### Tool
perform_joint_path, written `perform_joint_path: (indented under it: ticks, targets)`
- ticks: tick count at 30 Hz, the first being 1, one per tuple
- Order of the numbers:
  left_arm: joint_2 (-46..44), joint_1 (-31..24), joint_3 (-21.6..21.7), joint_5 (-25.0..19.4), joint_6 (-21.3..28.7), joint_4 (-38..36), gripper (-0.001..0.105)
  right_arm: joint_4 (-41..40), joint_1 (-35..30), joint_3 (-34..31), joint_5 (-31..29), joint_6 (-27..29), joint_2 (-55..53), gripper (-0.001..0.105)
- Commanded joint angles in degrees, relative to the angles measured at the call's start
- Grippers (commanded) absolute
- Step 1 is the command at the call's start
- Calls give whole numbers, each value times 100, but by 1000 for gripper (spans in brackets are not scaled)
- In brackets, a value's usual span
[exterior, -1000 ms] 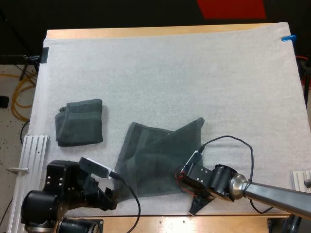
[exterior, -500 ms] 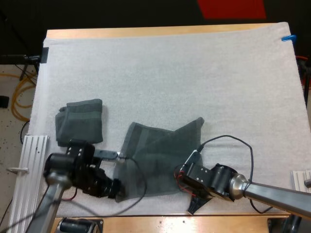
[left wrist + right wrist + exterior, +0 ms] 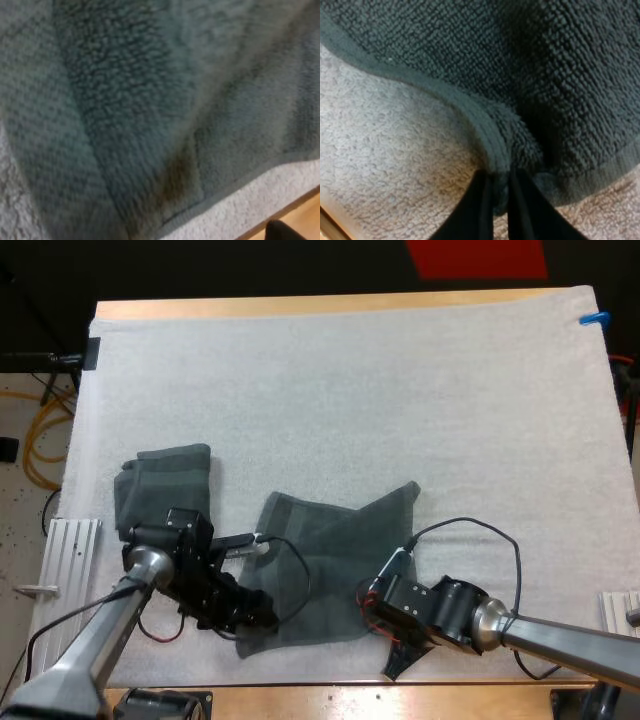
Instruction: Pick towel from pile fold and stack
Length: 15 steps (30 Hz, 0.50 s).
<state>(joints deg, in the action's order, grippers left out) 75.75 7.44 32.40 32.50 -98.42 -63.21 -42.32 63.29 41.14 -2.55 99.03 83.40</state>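
Note:
A dark grey-green towel (image 3: pixel 325 565) lies spread on the white mat, with one far corner sticking up toward the right. My left gripper (image 3: pixel 257 617) sits low on its near left corner, and the left wrist view has the towel's pile and hem (image 3: pixel 165 125) pressed close under it. At the near right corner my right gripper (image 3: pixel 385 635) is shut on the towel. The right wrist view has both black fingertips (image 3: pixel 476 210) pinching the rolled hem (image 3: pixel 490 140). A folded towel (image 3: pixel 165 490) rests at the left of the mat.
A metal rail (image 3: pixel 60 580) runs along the table's left side by the folded towel. The wooden front edge (image 3: pixel 330 698) lies just on the near side of both grippers. White mat (image 3: pixel 400 390) stretches bare beyond the towels.
My left arm has swung down from the front left corner and reached out onto the towel's near left corner. The right arm and the folded towel have stayed where they were.

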Motion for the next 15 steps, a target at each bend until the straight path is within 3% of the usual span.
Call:
perform_joint_path:
  ticks: [1, 5, 8, 11, 15]
  targets:
    - [111, 28, 22, 46, -35, 37, 66, 36, 3, 5, 24, -26, -47, 0]
    - [359, 28, 22, 46, -35, 34, 66, 62, 3, 5, 24, -26, -47, 0]
    - [470, 68, 22, 90, -35, 45, 59, 129, 3, 5, 24, -26, -47, 0]
    - [488, 259, 22, 88, -35, 43, 48, 142, 3, 5, 24, -26, -47, 0]
    - [488, 590, 22, 75, 91, 68, 18, 142, 3, 5, 24, -26, -47, 0]
